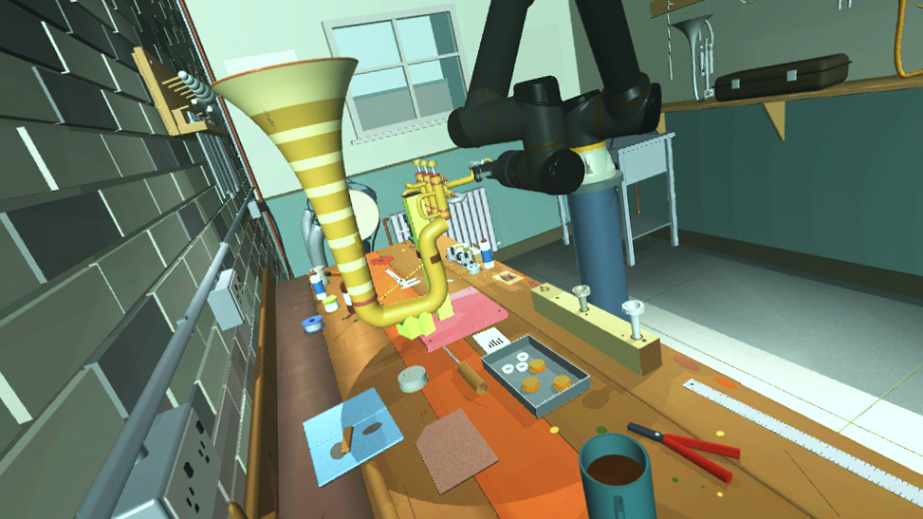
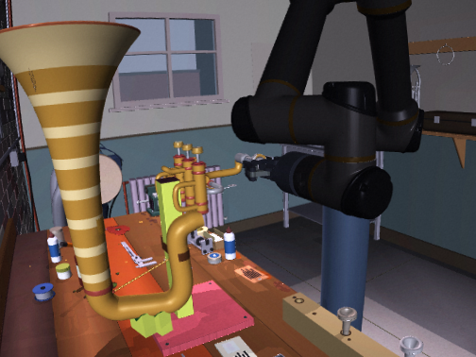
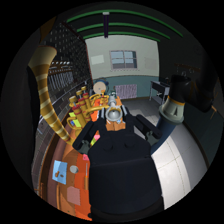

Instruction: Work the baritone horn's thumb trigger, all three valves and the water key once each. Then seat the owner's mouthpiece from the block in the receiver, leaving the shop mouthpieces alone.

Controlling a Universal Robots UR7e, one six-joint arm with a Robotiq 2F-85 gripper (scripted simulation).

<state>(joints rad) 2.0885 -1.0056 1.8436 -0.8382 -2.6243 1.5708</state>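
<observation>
I hold a silver mouthpiece (image 3: pixel 113 114) in my closed gripper (image 2: pixel 249 168) (image 3: pixel 114 114) (image 1: pixel 480 172). Its shank points at the end of the horn's brass receiver tube (image 2: pixel 225 170). The baritone horn (image 2: pixel 141 189) (image 1: pixel 367 214) stands upright on a green stand over a pink mat. Its striped bell rises at the left. Three valves (image 2: pixel 189 165) (image 3: pixel 79 102) sit at the top, just left of my gripper. The wooden mouthpiece block (image 1: pixel 593 325) lies on the bench's right side. Two silver mouthpieces (image 1: pixel 581 295) (image 1: pixel 634 312) stand in it.
A grey tray (image 1: pixel 534 370) with small round parts lies beside the block. A teal mug (image 1: pixel 617 488), red pliers (image 1: pixel 685 449) and a ruler (image 1: pixel 809 440) lie near the bench's front. A brick wall runs along the left. The arm's blue pedestal (image 1: pixel 598 242) stands right of the bench.
</observation>
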